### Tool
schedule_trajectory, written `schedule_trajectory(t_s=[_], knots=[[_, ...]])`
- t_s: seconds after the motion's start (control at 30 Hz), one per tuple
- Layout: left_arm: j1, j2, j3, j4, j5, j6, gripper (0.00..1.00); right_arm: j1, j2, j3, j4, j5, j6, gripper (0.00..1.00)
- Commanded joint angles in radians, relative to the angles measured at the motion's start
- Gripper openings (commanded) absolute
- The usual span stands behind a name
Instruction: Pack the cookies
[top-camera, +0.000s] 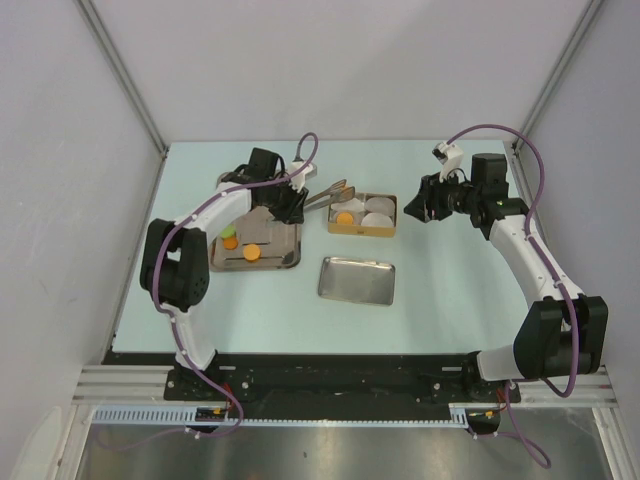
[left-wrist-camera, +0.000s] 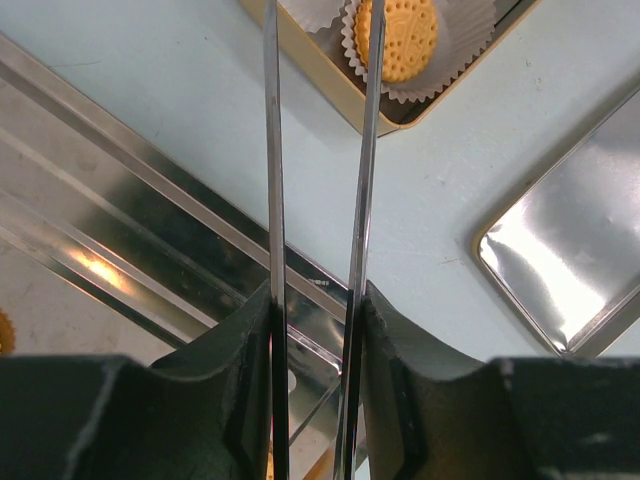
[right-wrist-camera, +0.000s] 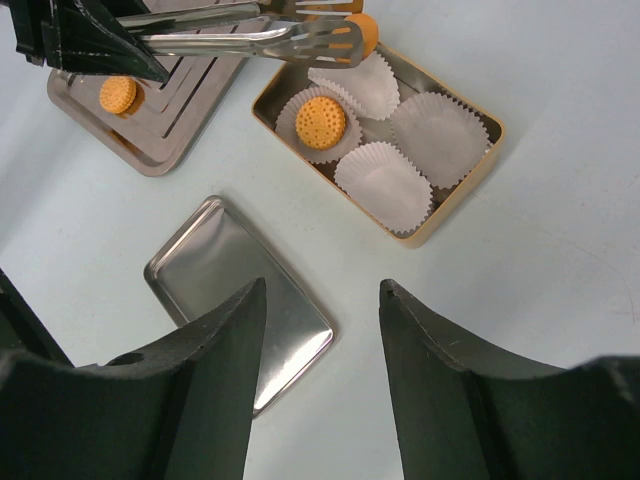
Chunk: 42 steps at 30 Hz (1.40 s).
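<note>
My left gripper (top-camera: 289, 200) (left-wrist-camera: 315, 300) is shut on a pair of metal tongs (top-camera: 325, 192) (left-wrist-camera: 272, 150) (right-wrist-camera: 240, 38) that reach toward the gold box (top-camera: 362, 229) (right-wrist-camera: 460, 200). In the right wrist view an orange cookie (right-wrist-camera: 363, 30) sits between the tongs' tips, over the box's far corner. Another orange cookie (top-camera: 344, 217) (left-wrist-camera: 400, 35) (right-wrist-camera: 320, 121) lies in a paper liner inside the box. Two orange cookies (top-camera: 251, 252) and a green one (top-camera: 229, 232) lie on the steel tray (top-camera: 285, 262) (left-wrist-camera: 100, 230) (right-wrist-camera: 150, 155). My right gripper (top-camera: 425, 200) (right-wrist-camera: 322, 290) hangs open and empty beside the box.
A steel lid (top-camera: 356, 279) (left-wrist-camera: 570, 250) (right-wrist-camera: 240, 290) lies flat in front of the box. Three empty white liners (right-wrist-camera: 385, 178) fill the other places in the box. The table's walls stand at the left, back and right.
</note>
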Motion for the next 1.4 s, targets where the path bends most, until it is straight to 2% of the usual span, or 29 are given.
schedule_trajectory(t_s=[0.0,1.37], knots=[[-0.009,0.002,0.045,0.04,-0.007,-0.016,0.28,-0.006,0.001,0.002,0.011,-0.018,-0.014,0.54],[-0.009,-0.07,-0.082,0.081,-0.019,0.003,0.3,-0.006,0.018,0.002,0.009,-0.027,-0.02,0.53]])
